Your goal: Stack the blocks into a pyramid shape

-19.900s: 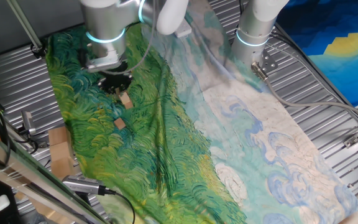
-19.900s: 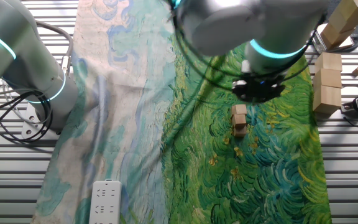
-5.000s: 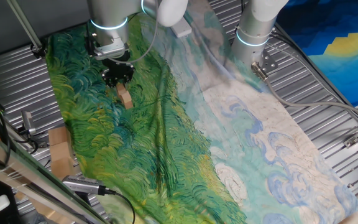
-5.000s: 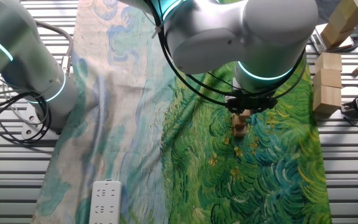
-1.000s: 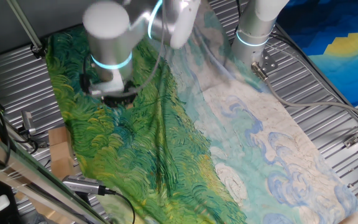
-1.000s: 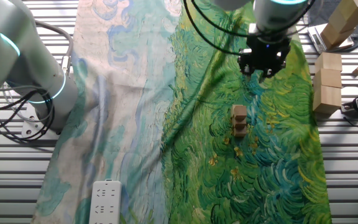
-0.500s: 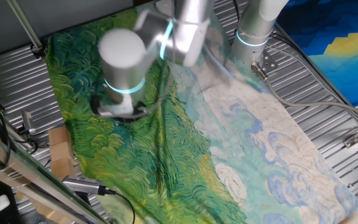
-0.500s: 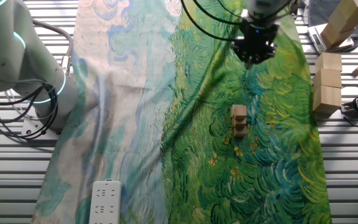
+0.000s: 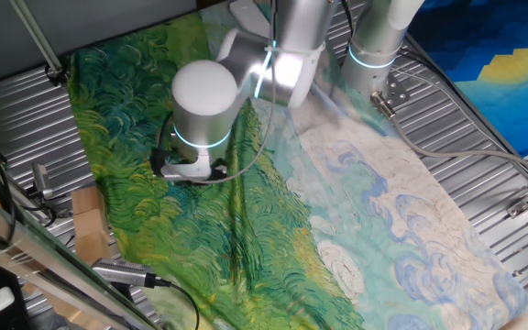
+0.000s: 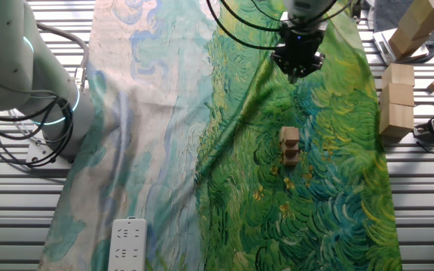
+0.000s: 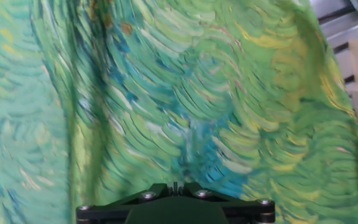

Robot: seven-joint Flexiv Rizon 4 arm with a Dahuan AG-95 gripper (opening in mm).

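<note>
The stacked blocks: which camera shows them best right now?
The other fixed view shows the stacked blocks best, unobstructed on the green cloth, with the end effector away above them in the picture. In one fixed view the arm's body covers that spot. The hand view shows mostly cloth, not the stacked blocks.

arm (image 9: 204,101): silver-white rounded links | glowing cyan joint rings | black cables | claw (image 10: 298,66): black
</note>
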